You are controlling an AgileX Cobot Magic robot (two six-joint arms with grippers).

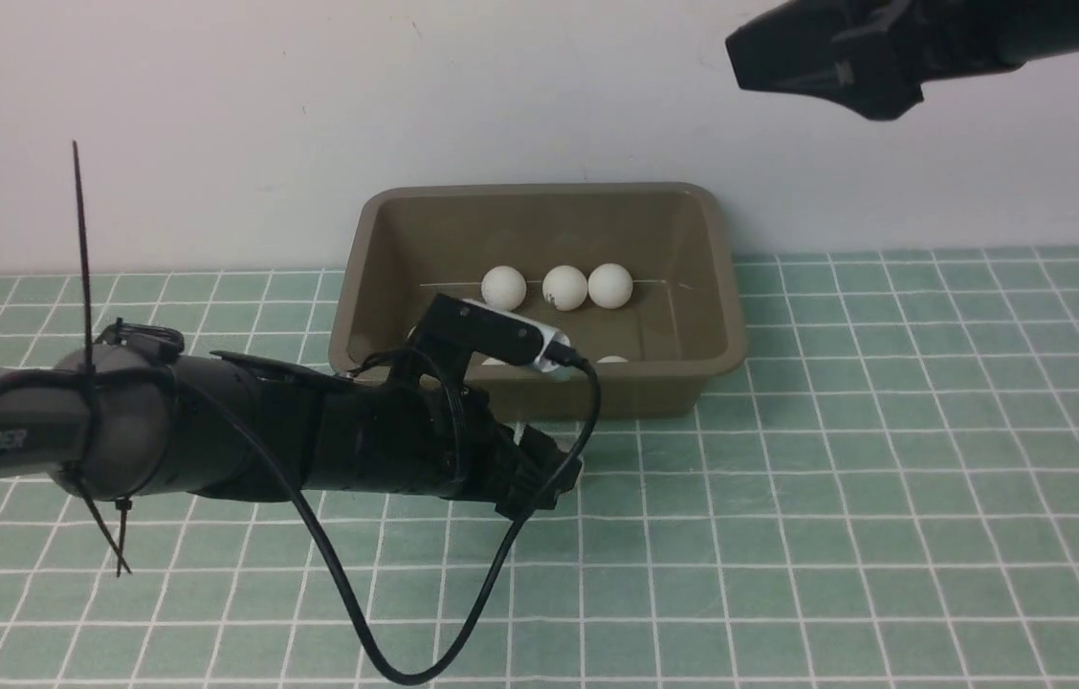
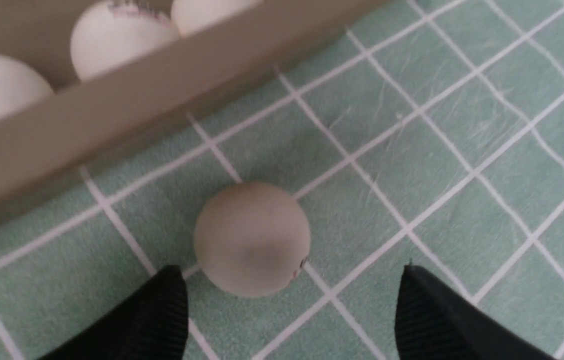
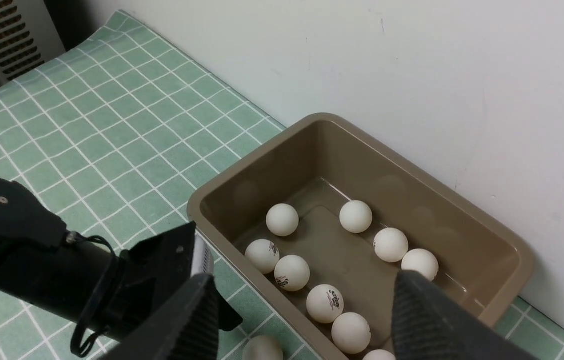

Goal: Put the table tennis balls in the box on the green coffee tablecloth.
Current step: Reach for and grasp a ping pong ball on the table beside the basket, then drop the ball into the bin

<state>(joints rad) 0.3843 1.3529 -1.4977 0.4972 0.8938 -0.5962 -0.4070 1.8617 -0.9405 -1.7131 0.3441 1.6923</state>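
On the near left of the front view, the left arm (image 1: 214, 431) reaches toward the near wall of the box (image 1: 539, 388); the left gripper (image 1: 539, 474) is in sight there, partly crossed by its cable. From the left wrist view, its two dark fingertips (image 2: 162, 310) stand wide apart with nothing between them, and one table tennis ball (image 2: 252, 239) lies on the green coffee tablecloth (image 2: 412, 150) just ahead of the gap, touching neither tip and close beside the box wall; the box rim and the balls behind it are blurred. At centre, the box sits on the cloth against the white wall (image 1: 539, 96), with three balls (image 1: 564, 286) in a row at its far side; two more near the front wall show only as slivers. From the right wrist view, eight balls (image 3: 325, 303) are seen whole inside the box and a ninth is cut by the picture's edge. To the right, the right gripper (image 3: 302, 320) hangs high above the box, jaws parted and empty, its tip in frame in the front view
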